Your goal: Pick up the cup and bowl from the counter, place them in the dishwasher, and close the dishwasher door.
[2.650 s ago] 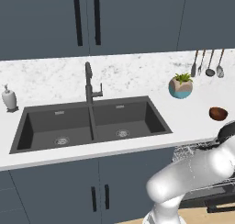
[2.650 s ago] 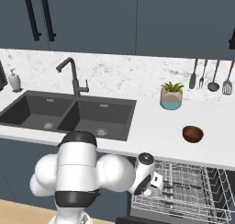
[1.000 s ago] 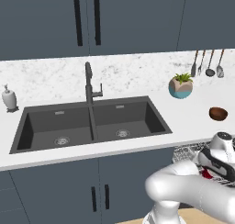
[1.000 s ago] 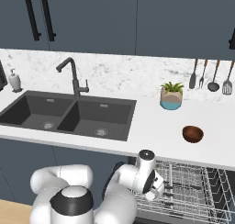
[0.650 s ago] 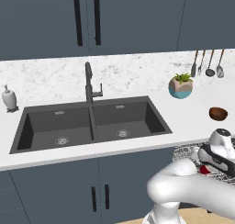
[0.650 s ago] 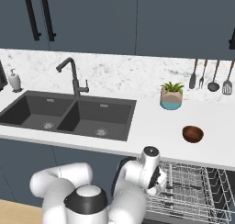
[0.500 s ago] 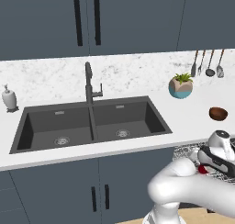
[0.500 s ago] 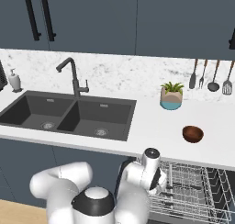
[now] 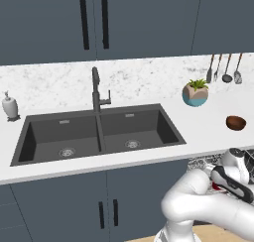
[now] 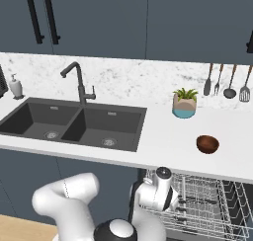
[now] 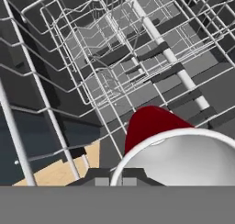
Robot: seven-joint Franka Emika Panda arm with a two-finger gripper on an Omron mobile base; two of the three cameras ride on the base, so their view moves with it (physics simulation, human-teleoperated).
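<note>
The red cup [image 11: 149,123] with its white rim fills the bottom of the hand view, tilted over the silvery wire rack [image 11: 114,58] of the dishwasher. My gripper [image 9: 217,182] hangs low over the pulled-out rack [image 10: 207,200], shut on the cup; its fingertips show at the cup's rim. A sliver of red shows at the hand in the left base view. The dark brown bowl [image 9: 235,122] [image 10: 207,143] sits on the white counter [image 10: 163,131], above the dishwasher. The dishwasher door is hidden under the rack.
A beige-and-teal plant pot [image 10: 185,105] stands behind the bowl, and utensils [image 10: 227,84] hang on the wall. The dark double sink [image 9: 99,134] with its faucet lies to the left, a soap dispenser [image 9: 10,107] beyond it. Wooden floor [image 11: 64,170] shows beneath the rack.
The hand with the cup has sunk a little lower and farther over the dishwasher rack. The bowl has not moved.
</note>
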